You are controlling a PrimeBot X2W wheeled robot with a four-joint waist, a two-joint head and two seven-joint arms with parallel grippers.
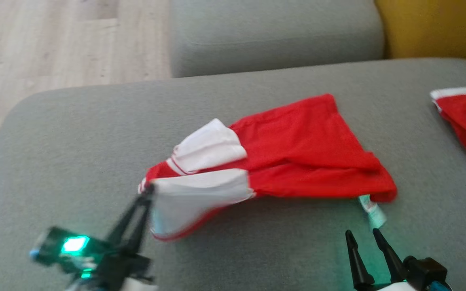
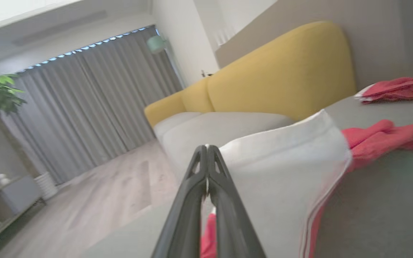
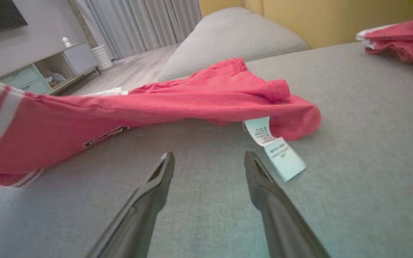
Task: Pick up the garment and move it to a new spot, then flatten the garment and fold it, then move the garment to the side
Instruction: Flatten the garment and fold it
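two grippers working: left gripper [image 1: 149,189] pressed together, pinching the white end of the red garment [image 1: 297,149], which sprawls across the middle of the grey sofa seat [image 1: 75,141]. soft, light, floppy cloth by the look, best taken at the corners. right gripper [image 1: 361,233] spread and empty, just short of the care label [image 1: 372,212].

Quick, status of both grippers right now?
Left gripper: closed, holding the white end of the red-and-white fabric garment.
Right gripper: open, empty, just short of the garment's pale care label.
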